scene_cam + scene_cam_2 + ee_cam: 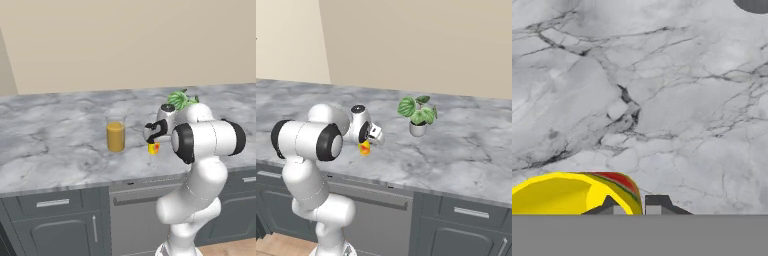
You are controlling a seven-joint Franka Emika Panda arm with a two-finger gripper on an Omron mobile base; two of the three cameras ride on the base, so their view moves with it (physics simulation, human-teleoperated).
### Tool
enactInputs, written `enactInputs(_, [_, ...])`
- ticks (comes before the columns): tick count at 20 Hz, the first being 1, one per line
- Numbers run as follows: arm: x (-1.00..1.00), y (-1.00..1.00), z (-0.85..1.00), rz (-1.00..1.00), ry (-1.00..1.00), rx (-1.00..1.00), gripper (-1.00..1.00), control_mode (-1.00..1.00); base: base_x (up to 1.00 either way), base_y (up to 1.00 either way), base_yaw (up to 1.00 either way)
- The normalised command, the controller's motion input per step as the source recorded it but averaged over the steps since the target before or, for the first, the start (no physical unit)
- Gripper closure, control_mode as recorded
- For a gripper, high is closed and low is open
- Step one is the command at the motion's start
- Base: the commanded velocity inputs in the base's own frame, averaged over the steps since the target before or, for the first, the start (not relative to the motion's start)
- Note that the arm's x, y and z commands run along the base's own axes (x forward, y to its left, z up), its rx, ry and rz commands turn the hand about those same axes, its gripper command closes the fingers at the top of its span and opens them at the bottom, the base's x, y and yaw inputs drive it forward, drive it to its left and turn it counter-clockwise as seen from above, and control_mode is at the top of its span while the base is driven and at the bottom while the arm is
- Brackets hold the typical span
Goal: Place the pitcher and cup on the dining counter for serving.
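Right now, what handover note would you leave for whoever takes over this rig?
Hand: shut on the yellow cup's rim, low over the dining counter; whether the cup already rests on the marble, I cannot tell.
Pitcher: upright on the counter, apart from the cup, with a potted plant farther along.
Done: pitcher placed.
Left: seat the cup if needed, open the hand and lift clear.

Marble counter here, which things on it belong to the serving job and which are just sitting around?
Part of the job:
- tall clear pitcher with orange inside
- small yellow cup with a red mark, at the gripper
- grey-veined white marble dining counter

Just sitting there:
- leafy green plant in a small white pot
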Motion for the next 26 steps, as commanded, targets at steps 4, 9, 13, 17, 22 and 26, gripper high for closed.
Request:
enactInputs(4, [0.04,-0.02,-0.30,0.00,0.07,0.02,1.00,-1.00,0.00,0.00,0.00])
enactInputs(9, [0.00,0.00,-0.04,0.00,0.00,0.01,-1.00,-1.00,0.00,0.00,0.00])
enactInputs(13, [-0.01,0.00,0.38,0.00,0.00,0.00,-1.00,-1.00,0.00,0.00,0.00])
enactInputs(17, [-0.14,0.00,0.77,-0.02,-0.02,0.00,-1.00,-1.00,0.00,0.00,0.00])
enactInputs(22, [-0.36,0.08,0.89,-0.01,-0.11,-0.05,-1.00,-1.00,0.00,0.00,0.00])
enactInputs(26, [-0.89,0.28,0.76,0.00,-0.20,-0.09,-1.00,-1.00,0.00,0.00,0.00])
